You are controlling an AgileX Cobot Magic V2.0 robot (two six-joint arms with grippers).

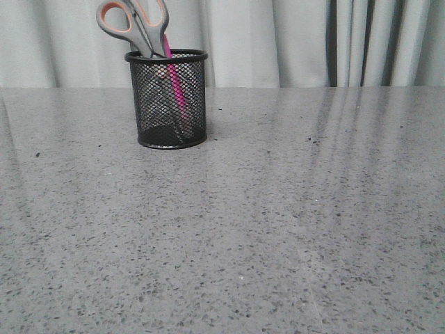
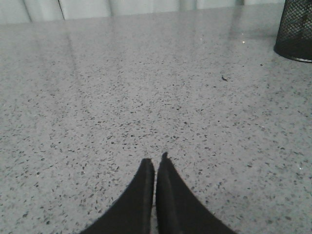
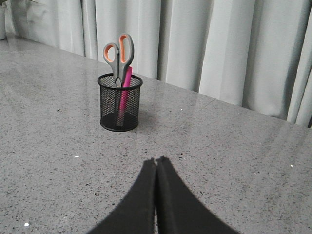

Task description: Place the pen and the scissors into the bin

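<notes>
The black wire-mesh bin (image 1: 167, 99) stands upright at the back left of the table. The scissors (image 1: 134, 24) stand in it, their grey and orange handles above the rim. The pink pen (image 1: 176, 87) leans inside it beside them. The right wrist view shows the bin (image 3: 119, 102) with the scissors (image 3: 120, 54) and pen (image 3: 125, 87) in it, well ahead of my right gripper (image 3: 156, 160), which is shut and empty. My left gripper (image 2: 156, 160) is shut and empty over bare table; the bin's lower side (image 2: 295, 28) shows far off at that view's edge. Neither gripper shows in the front view.
The speckled grey table (image 1: 278, 223) runs back to pale curtains (image 1: 299, 35). A white object (image 3: 2, 22) stands at the far corner in the right wrist view.
</notes>
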